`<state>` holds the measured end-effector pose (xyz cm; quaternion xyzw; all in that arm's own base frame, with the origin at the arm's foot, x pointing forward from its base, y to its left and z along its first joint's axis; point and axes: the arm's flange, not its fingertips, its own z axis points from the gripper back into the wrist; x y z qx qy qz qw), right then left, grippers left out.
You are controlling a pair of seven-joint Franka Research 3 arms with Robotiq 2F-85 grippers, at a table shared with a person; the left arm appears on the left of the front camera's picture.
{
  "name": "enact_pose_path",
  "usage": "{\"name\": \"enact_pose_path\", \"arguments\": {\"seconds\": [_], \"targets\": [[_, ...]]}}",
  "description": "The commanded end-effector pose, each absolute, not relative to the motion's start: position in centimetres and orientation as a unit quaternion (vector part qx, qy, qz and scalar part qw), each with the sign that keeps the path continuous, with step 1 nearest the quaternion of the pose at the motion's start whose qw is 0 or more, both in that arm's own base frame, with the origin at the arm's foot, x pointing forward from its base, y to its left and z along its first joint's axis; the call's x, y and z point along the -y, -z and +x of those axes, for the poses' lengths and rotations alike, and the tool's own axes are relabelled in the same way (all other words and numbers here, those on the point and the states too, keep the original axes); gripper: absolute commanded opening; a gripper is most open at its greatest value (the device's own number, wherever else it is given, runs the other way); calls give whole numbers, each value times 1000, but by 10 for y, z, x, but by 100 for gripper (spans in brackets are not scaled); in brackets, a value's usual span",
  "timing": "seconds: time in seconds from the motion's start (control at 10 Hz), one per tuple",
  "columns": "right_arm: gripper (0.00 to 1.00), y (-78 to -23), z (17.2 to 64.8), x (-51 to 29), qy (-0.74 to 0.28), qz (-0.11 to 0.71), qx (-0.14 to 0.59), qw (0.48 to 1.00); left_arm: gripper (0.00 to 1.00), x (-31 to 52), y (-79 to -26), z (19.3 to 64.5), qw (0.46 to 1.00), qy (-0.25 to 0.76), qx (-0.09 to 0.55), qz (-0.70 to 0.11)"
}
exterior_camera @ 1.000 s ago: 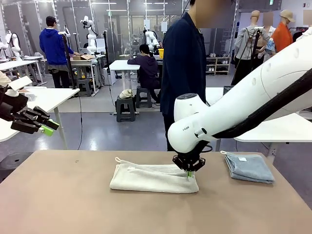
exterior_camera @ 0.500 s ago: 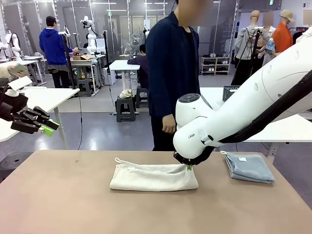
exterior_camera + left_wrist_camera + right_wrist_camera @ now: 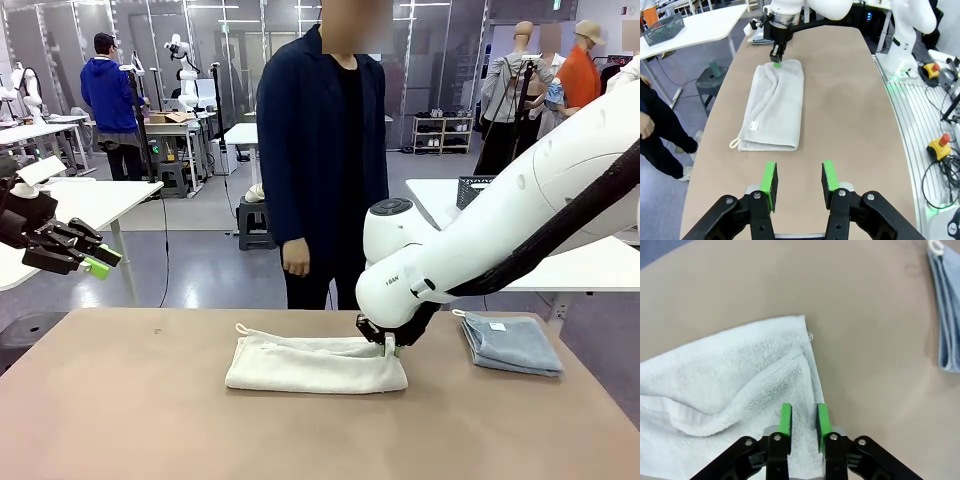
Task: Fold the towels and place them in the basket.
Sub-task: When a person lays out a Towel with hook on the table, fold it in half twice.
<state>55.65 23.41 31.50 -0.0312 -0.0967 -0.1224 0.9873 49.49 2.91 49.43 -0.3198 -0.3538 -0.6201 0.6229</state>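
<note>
A cream-white towel (image 3: 315, 365) (image 3: 775, 102) (image 3: 725, 385) lies folded into a long strip in the middle of the table. My right gripper (image 3: 390, 348) (image 3: 776, 54) (image 3: 803, 412) hovers just over its right end, jaws a narrow gap apart, nothing pinched between the green pads. A pale blue-grey towel (image 3: 512, 343) (image 3: 946, 315) lies folded at the table's right side. My left gripper (image 3: 85, 255) (image 3: 799, 175) hangs raised at the far left, open and empty. A dark grey mesh basket (image 3: 470, 187) (image 3: 662, 27) stands on the white side table beyond, partly hidden by my right arm.
A person (image 3: 320, 150) in dark clothes stands at the table's far edge, hands down. The brown tabletop (image 3: 150, 420) is bare at the front and left. Cables and a red stop button (image 3: 941, 142) lie off the table beside the arm base.
My right gripper's jaws have parted slightly and let go of the cream towel's end, a fold of which still stands up between them. The person has walked left behind the table. The left arm has not moved.
</note>
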Motion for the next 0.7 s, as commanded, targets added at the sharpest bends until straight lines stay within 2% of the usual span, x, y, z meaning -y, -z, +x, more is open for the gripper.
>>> {"name": "enact_pose_path", "arguments": {"seconds": [0.0, 0.2, 0.6], "targets": [[30, -311, 556, -227, 120, -24, 57, 991, 47, -30, -495, 494, 620, 622, 355, -320], [30, -299, 559, -224, 99, -36, 41, 994, 47, -30, -495, 494, 620, 622, 355, -320], [30, -289, 559, -220, 17, -46, 91, 995, 47, -30, -495, 494, 620, 622, 355, -320]]}}
